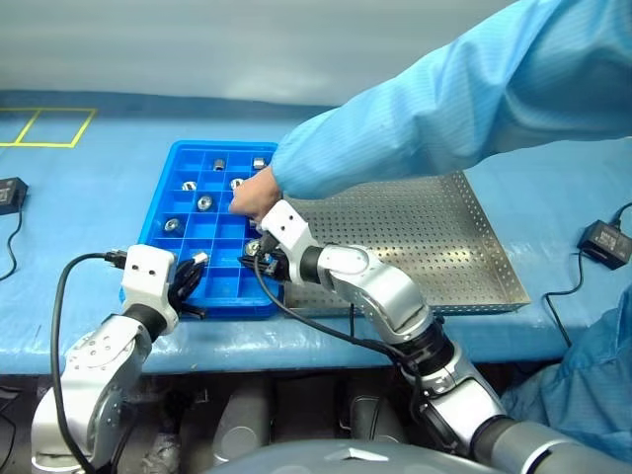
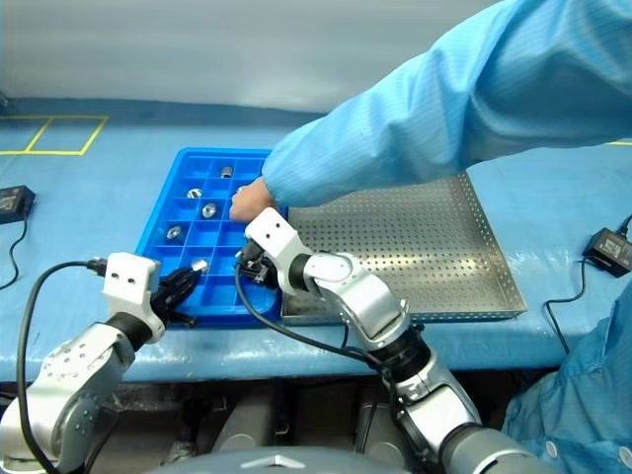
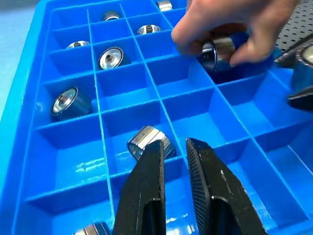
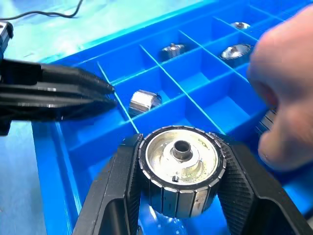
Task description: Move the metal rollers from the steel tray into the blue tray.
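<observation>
The blue tray (image 1: 150, 237) lies on the table, with several metal rollers (image 1: 204, 202) standing in its square compartments. To its right lies the steel tray (image 1: 434, 237), its perforated floor bare where it shows. My right gripper (image 4: 180, 147) hovers over the near edge of the blue tray, shut on a metal roller (image 4: 181, 171). My left gripper (image 3: 174, 143) is shut on nothing at the tray's near left corner, just beside a loose roller (image 3: 142, 139). A person's hand (image 1: 255, 193) holds another roller (image 3: 220, 51) over the tray's middle compartments.
The person's light blue sleeve (image 1: 425, 128) reaches across from the right, above the steel tray's far side. Black power adapters with cables lie at the far left (image 1: 10, 193) and far right (image 1: 604, 242). Yellow tape lines (image 1: 49, 128) mark the back left.
</observation>
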